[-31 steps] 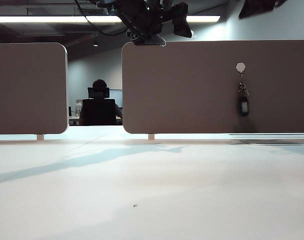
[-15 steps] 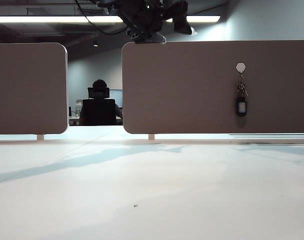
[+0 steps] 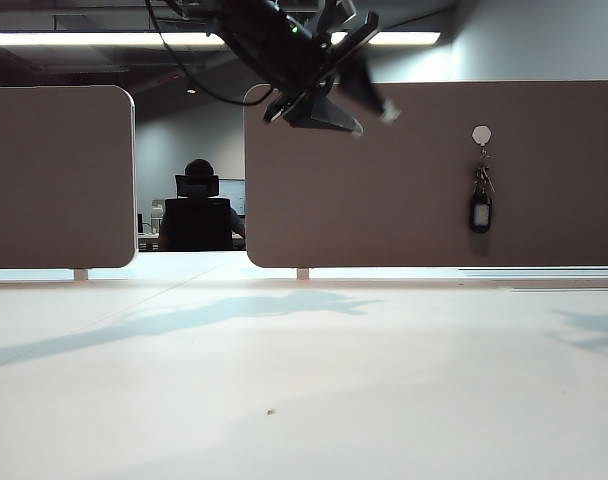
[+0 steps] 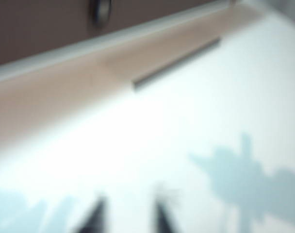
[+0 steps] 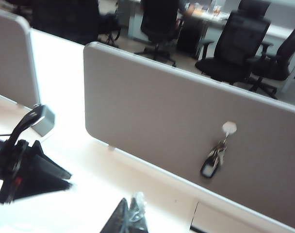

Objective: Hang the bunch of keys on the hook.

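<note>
The bunch of keys [image 3: 480, 200] hangs from the hook [image 3: 481, 133] on the brown panel, black fob lowest. It shows again in the right wrist view as keys [image 5: 213, 159] under the pale hook plate [image 5: 229, 128]. My left gripper [image 3: 354, 100] hangs high in front of the panel's upper edge, well left of the keys. In its own blurred view the left gripper [image 4: 129, 218] shows two dark fingertips apart with nothing between them. My right gripper [image 5: 132, 216] is shut and empty, pulled back over the table, away from the panel.
The brown panel [image 3: 384, 200] stands across the back of the white table [image 3: 304, 380], with a second panel [image 3: 59, 175] to its left. A person in a chair [image 3: 197, 210] sits behind the gap. The left arm [image 5: 26, 165] shows in the right wrist view.
The left gripper has tilted and dropped in front of the panel's top edge. The right arm's dark tip has left the upper right corner. The keys swung a little and hang still.
</note>
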